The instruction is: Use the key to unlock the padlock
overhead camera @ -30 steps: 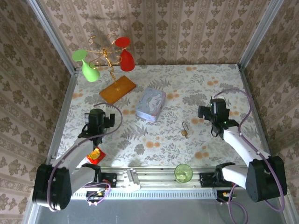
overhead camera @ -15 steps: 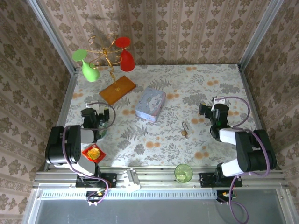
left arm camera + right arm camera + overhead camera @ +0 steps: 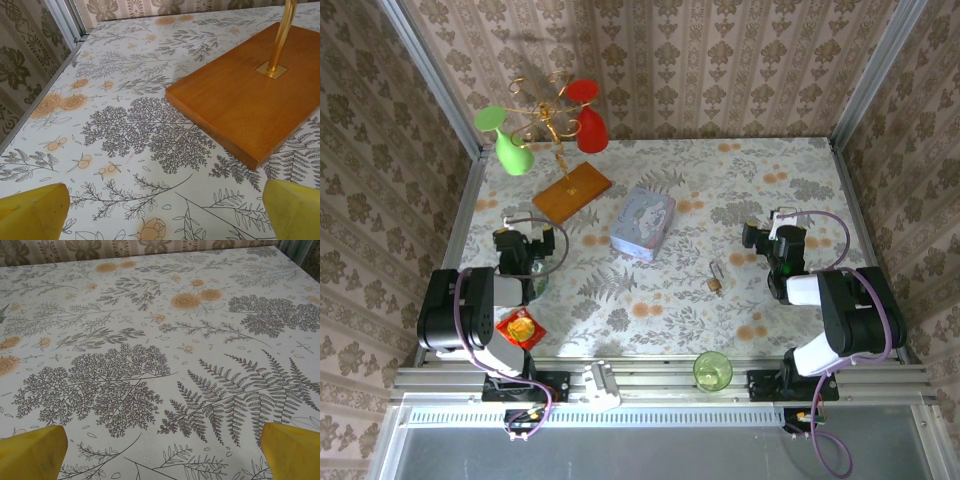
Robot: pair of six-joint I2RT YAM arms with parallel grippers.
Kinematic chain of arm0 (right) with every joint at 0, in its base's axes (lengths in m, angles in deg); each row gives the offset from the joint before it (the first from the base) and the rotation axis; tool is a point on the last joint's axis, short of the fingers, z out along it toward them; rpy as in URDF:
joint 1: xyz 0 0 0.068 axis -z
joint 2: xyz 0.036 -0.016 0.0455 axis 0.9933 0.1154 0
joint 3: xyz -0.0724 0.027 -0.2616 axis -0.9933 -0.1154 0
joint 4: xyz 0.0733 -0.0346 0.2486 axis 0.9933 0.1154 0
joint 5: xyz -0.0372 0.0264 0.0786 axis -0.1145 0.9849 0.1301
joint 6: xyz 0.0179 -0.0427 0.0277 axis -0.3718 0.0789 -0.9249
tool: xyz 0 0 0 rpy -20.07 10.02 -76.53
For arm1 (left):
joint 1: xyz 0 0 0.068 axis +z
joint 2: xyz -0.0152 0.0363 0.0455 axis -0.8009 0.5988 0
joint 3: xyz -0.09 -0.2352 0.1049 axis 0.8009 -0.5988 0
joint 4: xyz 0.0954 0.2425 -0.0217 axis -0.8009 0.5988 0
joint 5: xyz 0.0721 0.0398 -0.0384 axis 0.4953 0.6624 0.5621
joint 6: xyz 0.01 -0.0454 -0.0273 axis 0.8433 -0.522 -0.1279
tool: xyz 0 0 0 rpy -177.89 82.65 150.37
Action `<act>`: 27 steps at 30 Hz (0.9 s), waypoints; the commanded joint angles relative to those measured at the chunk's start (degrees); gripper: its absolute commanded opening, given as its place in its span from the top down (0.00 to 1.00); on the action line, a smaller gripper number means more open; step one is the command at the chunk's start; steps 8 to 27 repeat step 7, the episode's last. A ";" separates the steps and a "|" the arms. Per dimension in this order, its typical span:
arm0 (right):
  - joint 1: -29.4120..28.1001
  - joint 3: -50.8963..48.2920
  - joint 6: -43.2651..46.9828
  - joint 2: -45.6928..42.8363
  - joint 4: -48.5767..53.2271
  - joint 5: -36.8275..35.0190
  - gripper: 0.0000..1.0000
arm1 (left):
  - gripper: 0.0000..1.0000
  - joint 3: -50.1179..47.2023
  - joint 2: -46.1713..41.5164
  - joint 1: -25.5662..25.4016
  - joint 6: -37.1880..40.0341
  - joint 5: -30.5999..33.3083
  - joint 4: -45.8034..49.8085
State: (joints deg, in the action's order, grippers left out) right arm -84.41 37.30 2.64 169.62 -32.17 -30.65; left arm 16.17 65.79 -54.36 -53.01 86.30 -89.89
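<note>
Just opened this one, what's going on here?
Nothing is being handled right now. Both arms sit folded near their bases. The left end effector is open over the bare table beside the wooden base. The right end effector is open over bare table too. The padlock lies untouched on the table between the arms, nearer the right one. Unlocking has not begun.
</note>
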 commanded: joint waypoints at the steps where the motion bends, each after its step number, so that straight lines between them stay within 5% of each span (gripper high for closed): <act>1: -0.64 1.66 2.18 0.25 -0.96 2.18 0.00 | 0.00 0.89 0.00 -0.34 0.53 0.48 -1.28; 27: -0.22 1.90 2.56 0.35 -0.61 4.62 0.00 | 0.00 0.85 0.00 -0.35 0.57 0.55 -1.28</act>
